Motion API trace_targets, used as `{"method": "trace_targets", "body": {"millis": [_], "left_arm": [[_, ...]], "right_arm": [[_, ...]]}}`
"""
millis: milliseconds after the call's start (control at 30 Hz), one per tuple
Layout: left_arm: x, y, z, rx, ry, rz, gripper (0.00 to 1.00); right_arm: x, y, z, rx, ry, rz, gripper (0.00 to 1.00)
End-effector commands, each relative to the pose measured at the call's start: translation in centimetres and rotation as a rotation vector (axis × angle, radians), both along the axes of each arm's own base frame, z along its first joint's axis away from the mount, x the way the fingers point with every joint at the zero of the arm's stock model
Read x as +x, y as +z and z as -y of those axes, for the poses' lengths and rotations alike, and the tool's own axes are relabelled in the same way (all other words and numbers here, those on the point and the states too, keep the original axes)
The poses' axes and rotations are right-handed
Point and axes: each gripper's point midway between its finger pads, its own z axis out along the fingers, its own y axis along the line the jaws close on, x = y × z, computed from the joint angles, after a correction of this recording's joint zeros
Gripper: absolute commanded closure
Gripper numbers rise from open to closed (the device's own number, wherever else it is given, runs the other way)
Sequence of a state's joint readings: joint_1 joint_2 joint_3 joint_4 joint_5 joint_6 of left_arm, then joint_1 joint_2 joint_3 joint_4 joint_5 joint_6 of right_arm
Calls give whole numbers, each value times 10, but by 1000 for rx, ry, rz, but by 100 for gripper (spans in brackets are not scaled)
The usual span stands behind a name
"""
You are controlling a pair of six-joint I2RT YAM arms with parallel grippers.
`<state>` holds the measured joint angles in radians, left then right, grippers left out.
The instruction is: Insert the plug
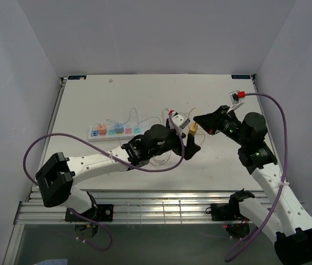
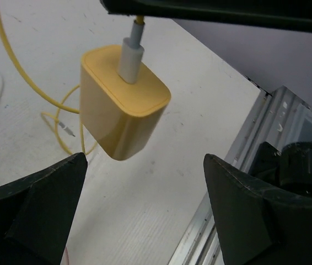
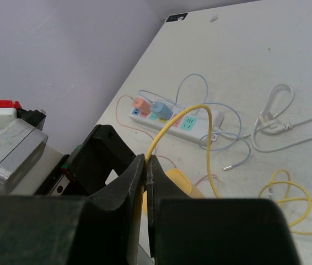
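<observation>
**Plug (image 2: 124, 107) dangling, not in yet**

My right pincer (image 3: 146, 160) is pinching the yellow cable (image 3: 208, 143), so the plug hangs over the table (image 1: 145, 94) between my spread left pincer (image 2: 145, 160). The power strip (image 1: 114, 131) is well apart, 2 other plugs inserted.

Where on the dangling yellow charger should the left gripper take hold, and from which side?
Clamp the yellow charger across its two broad flat sides, clear of the cable connector on top. It hangs tilted from the cable pinched by the right gripper, so the open left gripper should probably advance straight, fingers straddling the body.
</observation>
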<state>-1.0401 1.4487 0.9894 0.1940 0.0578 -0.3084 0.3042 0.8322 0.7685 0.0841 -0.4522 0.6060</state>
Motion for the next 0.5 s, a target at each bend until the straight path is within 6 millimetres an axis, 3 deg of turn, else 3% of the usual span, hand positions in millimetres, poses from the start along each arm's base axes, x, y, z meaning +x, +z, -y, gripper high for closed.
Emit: {"method": "trace_targets", "body": {"millis": [0, 100, 233, 367, 467], "left_arm": [[42, 29, -8, -37, 277, 106, 2], [52, 31, -4, -53, 340, 118, 2], [62, 28, -5, -30, 413, 138, 11], [60, 28, 0, -29, 384, 150, 28], [54, 28, 7, -22, 328, 170, 35]], "right_arm": [[-1, 8, 3, 55, -38, -17, 92], [-2, 6, 5, 59, -52, -30, 92], [-5, 5, 5, 62, -52, -34, 92], [-4, 2, 5, 62, -51, -44, 92], [-2, -3, 3, 69, -45, -54, 92]]}}
